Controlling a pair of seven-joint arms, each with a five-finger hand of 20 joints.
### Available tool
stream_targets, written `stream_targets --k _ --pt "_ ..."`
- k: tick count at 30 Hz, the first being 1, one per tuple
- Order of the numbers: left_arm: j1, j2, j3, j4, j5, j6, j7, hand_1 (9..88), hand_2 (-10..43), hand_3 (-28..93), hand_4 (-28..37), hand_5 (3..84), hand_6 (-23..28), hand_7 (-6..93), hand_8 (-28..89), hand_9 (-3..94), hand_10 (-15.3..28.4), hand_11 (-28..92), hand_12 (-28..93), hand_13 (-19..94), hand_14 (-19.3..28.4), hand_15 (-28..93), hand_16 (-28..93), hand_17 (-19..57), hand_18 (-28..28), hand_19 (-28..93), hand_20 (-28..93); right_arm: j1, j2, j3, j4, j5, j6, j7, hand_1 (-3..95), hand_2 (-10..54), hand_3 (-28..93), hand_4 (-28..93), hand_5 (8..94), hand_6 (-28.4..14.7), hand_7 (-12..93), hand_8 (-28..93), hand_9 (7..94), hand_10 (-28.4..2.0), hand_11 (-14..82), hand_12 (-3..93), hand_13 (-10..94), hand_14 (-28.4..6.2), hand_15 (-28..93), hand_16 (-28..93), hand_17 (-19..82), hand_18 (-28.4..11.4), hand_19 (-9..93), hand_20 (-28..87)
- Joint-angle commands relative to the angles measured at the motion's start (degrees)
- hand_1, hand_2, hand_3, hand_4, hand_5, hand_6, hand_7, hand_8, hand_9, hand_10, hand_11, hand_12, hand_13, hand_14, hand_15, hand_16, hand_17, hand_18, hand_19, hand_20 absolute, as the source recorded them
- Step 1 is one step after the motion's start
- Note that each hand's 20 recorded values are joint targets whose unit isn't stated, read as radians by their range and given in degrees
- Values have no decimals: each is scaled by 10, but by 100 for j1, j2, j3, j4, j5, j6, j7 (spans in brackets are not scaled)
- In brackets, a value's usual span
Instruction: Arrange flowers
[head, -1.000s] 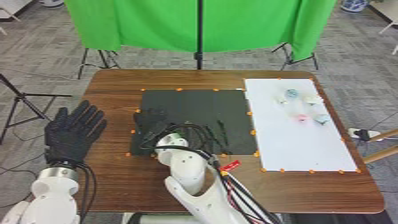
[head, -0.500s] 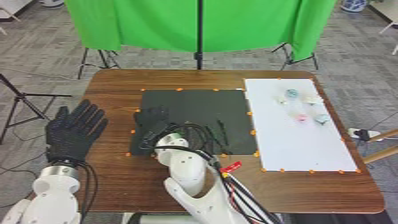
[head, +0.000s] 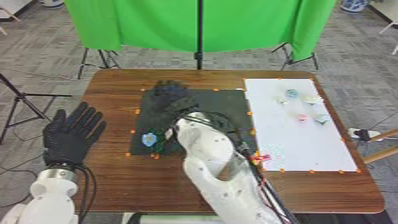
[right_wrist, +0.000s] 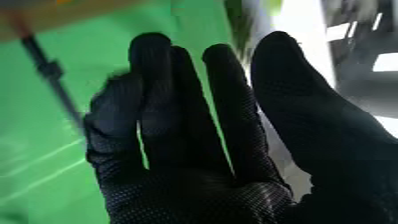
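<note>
In the head view, my right hand (head: 173, 100) is over the upper left of the black mat (head: 226, 100). Its fingers are partly curled in the right wrist view, where the hand (right_wrist: 191, 150) holds nothing. A blue flower (head: 148, 139) lies near the mat's lower left corner, with some green beside it, left of the right wrist. On the white sheet (head: 306, 145) are small flowers: a blue one (head: 291, 93), a pink one (head: 302, 118), a pale teal one (head: 322, 118) and whitish ones (head: 313, 100). My left hand (head: 74, 134) rests open at the table's left side.
Orange markers dot the edges of the mat and sheet on the brown table (head: 120, 185). The right forearm crosses the mat's lower part. A green cloth (head: 151, 25) hangs behind the table, with black stand legs below it.
The right hand has moved away from the robot, up across the mat, and its forearm has shifted. The blue flower at the mat's lower left now shows. My left hand has barely moved.
</note>
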Motion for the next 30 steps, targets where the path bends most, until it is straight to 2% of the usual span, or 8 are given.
stream_targets --k 1,2,4,8,12,20,26,30 --pt "197 -141 -118 85 99 -356 -40 269 119 756 -283 461 94 189 -115 384 163 248 104 271 170 456 -80 -68 161 400 141 -207 1671 1477 -462 397 -448 143 466 -95 868 -283 556 -56 206 -141 513 -201 164 149 420 -186 473 114 240 -228 703 250" --pt "273 -151 -164 39 114 -339 -46 270 118 755 -283 461 94 189 -114 384 163 247 104 271 170 455 -79 -68 161 399 140 -241 1807 1683 -462 487 -793 130 464 -95 873 -283 537 -57 206 -140 487 -203 157 147 389 -189 453 107 226 -223 685 237" --pt "288 -158 -181 32 133 -342 -20 271 117 755 -283 459 93 189 -114 383 161 245 104 272 170 455 -79 -68 161 397 140 -362 2069 2028 -419 540 -859 329 471 -95 881 -283 461 -62 221 -146 401 -203 145 140 302 -192 402 89 180 -211 640 203" --pt "384 -201 -199 -24 121 -308 50 272 117 753 -283 457 93 187 -113 383 161 243 105 273 169 453 -78 -68 161 396 140 -711 2487 2547 -580 654 -858 626 481 -95 884 -283 432 -65 223 -151 365 -205 140 131 261 -197 368 79 156 -207 616 182" --pt "410 -203 -197 -18 131 -261 109 272 117 753 -283 458 93 187 -113 383 161 241 106 274 169 451 -77 -67 161 395 141 -889 2653 2886 -639 787 -950 690 486 -95 886 -283 430 -66 220 -153 365 -204 140 129 259 -199 365 82 152 -209 615 179" --pt "399 -234 -109 -23 134 -205 67 273 118 750 -283 457 92 189 -113 383 162 242 107 275 169 451 -76 -68 162 394 142 -1317 2819 3317 -728 812 -1421 889 494 -95 908 -283 435 -53 214 -153 367 -193 131 127 264 -194 340 91 144 -213 604 180" --pt "402 -223 -157 -30 138 -198 71 278 111 752 -283 458 93 189 -113 383 161 243 108 275 169 452 -76 -68 162 394 142 -1724 2845 3542 -752 662 -1791 882 508 -95 905 -283 432 -50 208 -152 371 -190 125 131 309 -181 364 113 187 -228 705 240" --pt "404 -235 -187 -11 146 -184 53 279 109 751 -283 458 93 188 -113 383 161 245 108 276 169 453 -76 -68 162 394 143 -1665 2781 3504 -502 792 -1762 1174 504 -95 904 -283 440 -46 207 -151 384 -189 128 133 311 -184 366 115 188 -231 713 251"
